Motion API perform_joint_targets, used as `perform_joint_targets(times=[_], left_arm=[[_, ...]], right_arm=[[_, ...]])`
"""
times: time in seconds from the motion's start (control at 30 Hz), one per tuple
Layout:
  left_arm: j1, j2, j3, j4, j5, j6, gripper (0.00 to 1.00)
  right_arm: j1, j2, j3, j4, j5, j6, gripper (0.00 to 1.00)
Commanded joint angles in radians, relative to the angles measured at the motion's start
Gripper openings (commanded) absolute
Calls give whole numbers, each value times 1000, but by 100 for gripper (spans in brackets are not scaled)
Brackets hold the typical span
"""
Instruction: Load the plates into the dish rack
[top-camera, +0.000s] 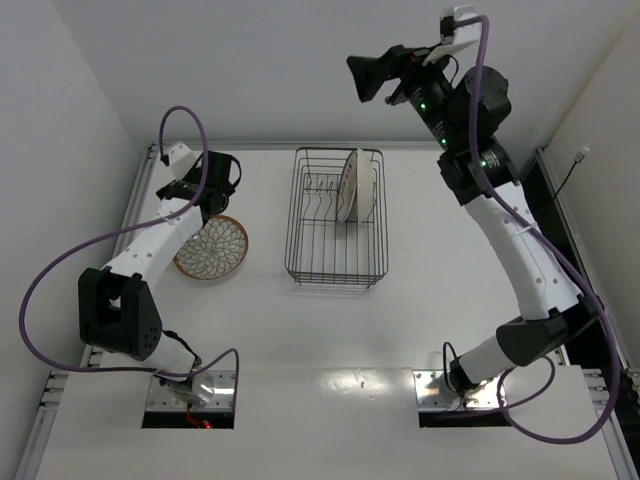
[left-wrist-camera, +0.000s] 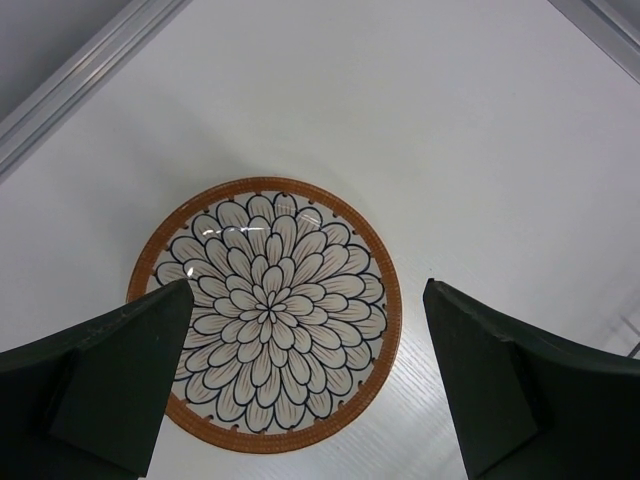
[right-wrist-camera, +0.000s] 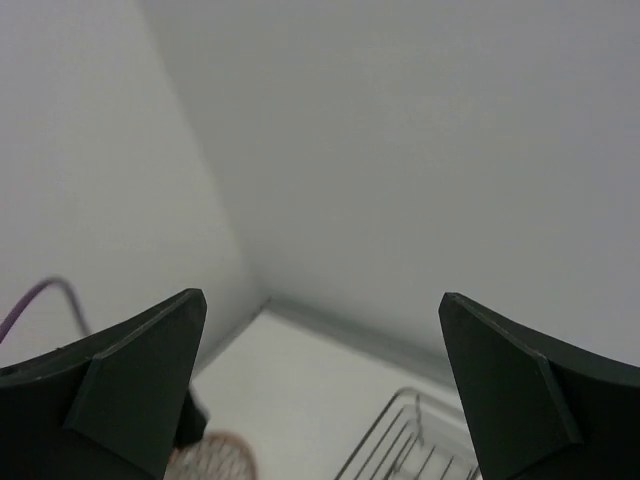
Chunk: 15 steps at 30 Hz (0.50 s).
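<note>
One plate (top-camera: 212, 248) with a brown rim and a dark-outlined petal pattern lies flat on the table, left of the dish rack (top-camera: 300, 240). My left gripper (top-camera: 218, 190) hovers over its far edge. In the left wrist view the plate (left-wrist-camera: 265, 313) lies below the left gripper (left-wrist-camera: 308, 290), whose jaws stand wide and empty. Upright plates (top-camera: 349, 185) stand on edge in the rack's far right part; their number is unclear. My right gripper (top-camera: 372, 78) is raised high beyond the rack, open and holding nothing. The right wrist view shows the right gripper (right-wrist-camera: 322, 296) facing the back wall.
Metal rails (top-camera: 140, 195) run along the table's left and back edges, close to the left arm. White walls enclose the table on three sides. The rack's corner (right-wrist-camera: 420, 450) shows at the bottom of the right wrist view. A purple cable (top-camera: 190, 120) loops off each arm.
</note>
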Motion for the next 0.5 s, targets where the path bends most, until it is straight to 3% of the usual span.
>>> perform_joint_targets(times=[0.0,0.03,0.17,0.3,0.33,0.47], left_arm=[[-1,12,1,46,46,29,99],[-1,12,1,46,57,41,99],[-1,47,1,68,103,72,99],[-1,74,10,68,114,81,99],[-1,90,19,68,123,91,99],[-1,140,28,46,78,92,99]], right_arm=[[-32,25,100,-507,-282,116,100],[-32,25,100,-652,-295,116,100],[-67,-62,77,-935,-223,151,100],[-67,-249,-122,-957,-255,151,100],[-67,-295,-235,-937,-255,151,100],[-67,-465,-441,-968,-120,179,100]])
